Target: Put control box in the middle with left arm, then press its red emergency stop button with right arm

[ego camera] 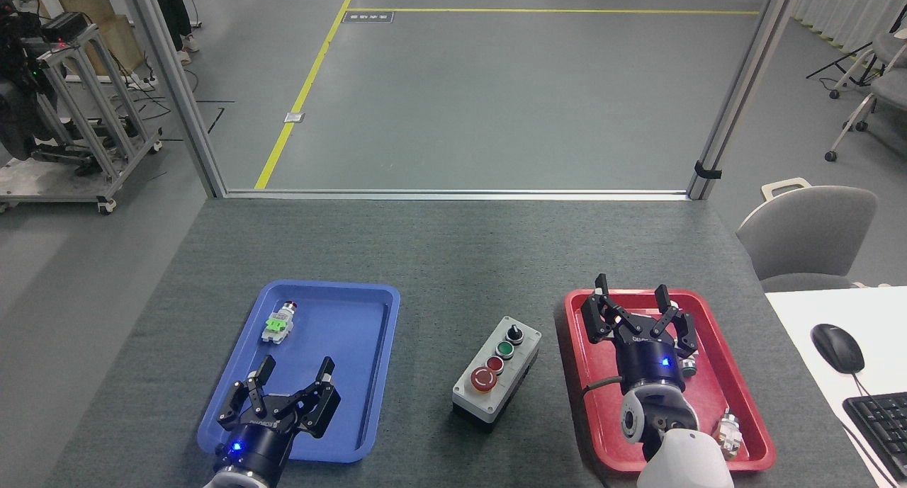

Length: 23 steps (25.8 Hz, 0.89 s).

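The control box [497,373], light grey on a black base, stands on the bare dark-grey tabletop [453,261] between the two trays. Its row runs from a black knob at the far end through a green and a small red button to the red emergency stop button [483,379] at the near end. My left gripper [295,369] hovers open over the near part of the blue tray [382,375], well left of the box. Over the red tray [737,396], to the right of the box, my right gripper [632,292] is open and holds nothing.
A small silver push-button with a green tag [278,322] lies at the far end of the blue tray. Small silver parts [728,433] lie in the red tray beside my right arm. A white desk with a mouse [837,348] and a grey chair [808,236] stand at right.
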Available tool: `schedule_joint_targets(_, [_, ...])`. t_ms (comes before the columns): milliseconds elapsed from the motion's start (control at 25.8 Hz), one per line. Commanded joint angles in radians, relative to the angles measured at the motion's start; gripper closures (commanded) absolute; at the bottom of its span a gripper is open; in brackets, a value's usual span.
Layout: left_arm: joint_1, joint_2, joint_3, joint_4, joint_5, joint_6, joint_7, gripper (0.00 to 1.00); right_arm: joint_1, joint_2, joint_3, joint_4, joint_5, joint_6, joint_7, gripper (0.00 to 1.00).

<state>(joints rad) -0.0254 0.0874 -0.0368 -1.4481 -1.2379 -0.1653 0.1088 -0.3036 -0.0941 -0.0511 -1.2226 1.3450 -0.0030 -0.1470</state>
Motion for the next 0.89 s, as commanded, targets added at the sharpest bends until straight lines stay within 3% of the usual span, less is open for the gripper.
schedule_joint_targets(0, [0.001, 0.000, 0.000, 0.000, 0.000, 0.000, 0.000, 0.01, 0.000, -0.001, -0.001, 0.000, 0.000, 0.002, 0.000, 0.00])
schedule_joint_targets(853, [-0.001, 0.000, 0.000, 0.000, 0.000, 0.000, 0.000, 0.01, 0.001, -0.006, 0.002, -0.002, 0.019, 0.005, -0.008, 0.00])
